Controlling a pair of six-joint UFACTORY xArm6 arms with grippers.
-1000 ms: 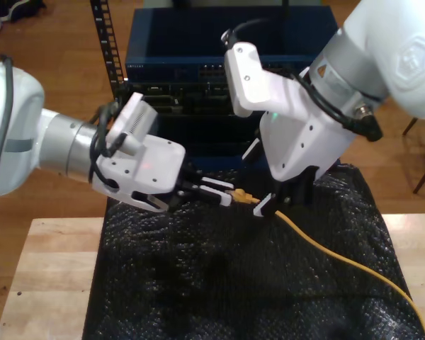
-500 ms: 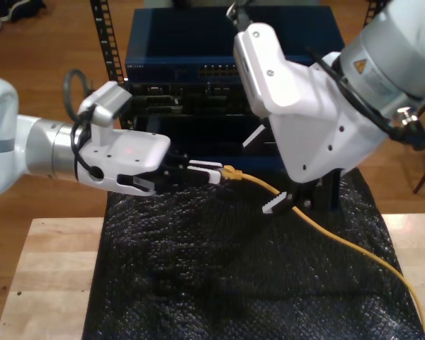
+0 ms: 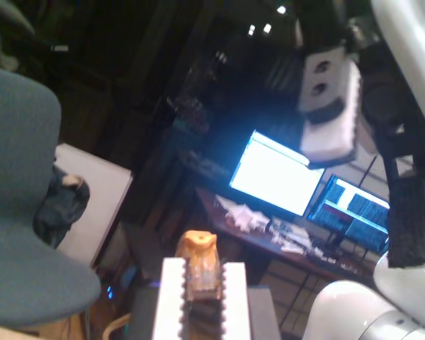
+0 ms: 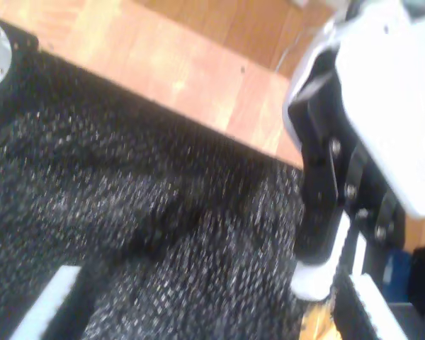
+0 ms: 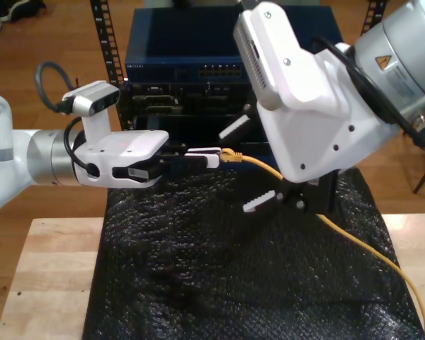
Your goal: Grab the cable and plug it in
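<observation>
Clamped on the cable plug, my first gripper has it; my second gripper hangs spread; the switch at twelve o'clock awaits plugging.

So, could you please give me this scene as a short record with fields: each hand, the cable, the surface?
first hand: my first hand is shut on the plug end of the cable, at the exterior view's left
second hand: my second hand is open, holding nothing
cable run: from the plug towards the exterior view's lower right
plug: not yet plugged in, in the air before the blue rack unit
surface: black mat on wooden table
</observation>
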